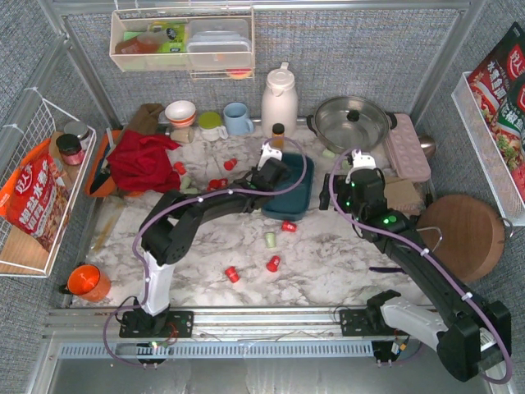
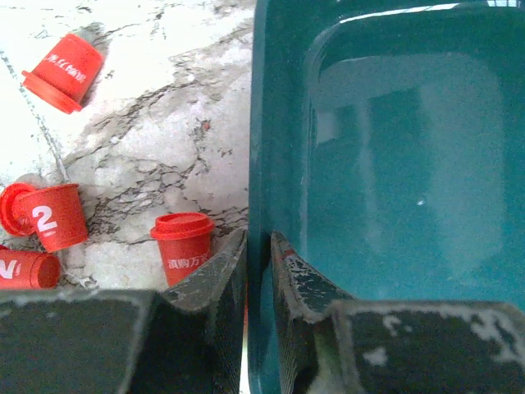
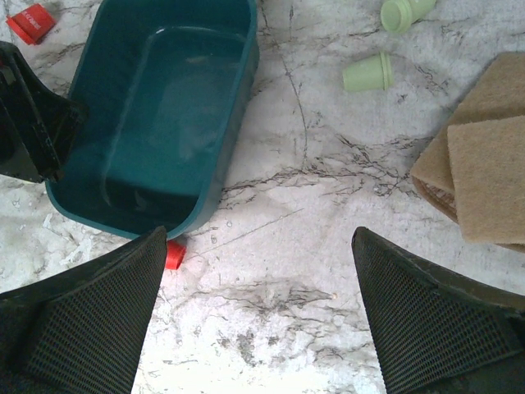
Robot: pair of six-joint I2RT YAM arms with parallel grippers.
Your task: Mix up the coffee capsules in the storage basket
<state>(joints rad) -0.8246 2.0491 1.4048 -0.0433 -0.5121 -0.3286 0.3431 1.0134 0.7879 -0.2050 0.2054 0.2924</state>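
The storage basket point(image 1: 294, 202) is a dark teal tray at the table's middle, and its inside point(image 3: 164, 115) holds nothing. My left gripper point(image 2: 258, 238) sits on the basket's left wall point(image 2: 275, 123), one finger outside and one inside, pressed close against it. Red coffee capsules point(image 2: 184, 246) lie just left of that wall, with others point(image 2: 49, 215) farther out. More coffee capsules lie in front of the basket: red point(image 1: 272, 263) and mint green point(image 1: 269, 240). My right gripper point(image 3: 258, 238) hangs open over bare marble right of the basket. Green capsules point(image 3: 369, 72) lie beyond it.
At the back stand a blue mug point(image 1: 238, 119), a white kettle point(image 1: 279, 100) and a steel pot point(image 1: 353, 121). A red cloth point(image 1: 143, 160) lies at the left, tan scouring pads point(image 3: 484, 164) and a wooden board point(image 1: 459, 238) at the right. An orange mug point(image 1: 89, 281) is near left.
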